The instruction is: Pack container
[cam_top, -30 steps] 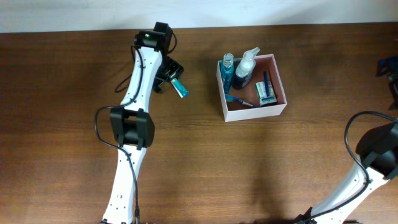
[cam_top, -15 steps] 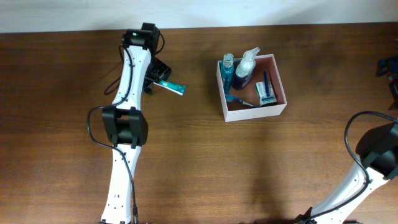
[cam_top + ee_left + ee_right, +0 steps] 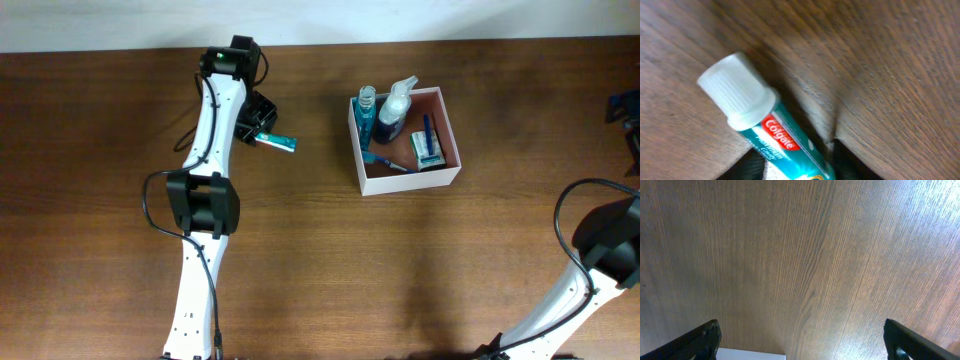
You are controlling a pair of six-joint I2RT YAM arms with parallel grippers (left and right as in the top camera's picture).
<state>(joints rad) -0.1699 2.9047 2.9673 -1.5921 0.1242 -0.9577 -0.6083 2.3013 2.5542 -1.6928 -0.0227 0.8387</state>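
1. Desk: dark brown wood-grain top, carrying everything listed.
2. Right arm: white segments with a black joint, at the near right corner. The right tool has its two black fingers spread wide at the edges of the wrist view, with nothing between them and only bare wood beneath.
3. Left arm: white with black joints, reaching from the near edge toward the far side.
4. Square shallow container: thin white walls and a reddish-brown inside, resting right of centre, well apart from both tools. Inside, along the far wall, are a blue bottle and a white-topped dark bottle. Nearer are a green-and-white packet and a blue-handled item that is too small to identify.
5. Left tool: fingers closing around the tail end of a teal Colgate toothpaste tube. Its white ribbed cap points away from the tool, to the left of the container.
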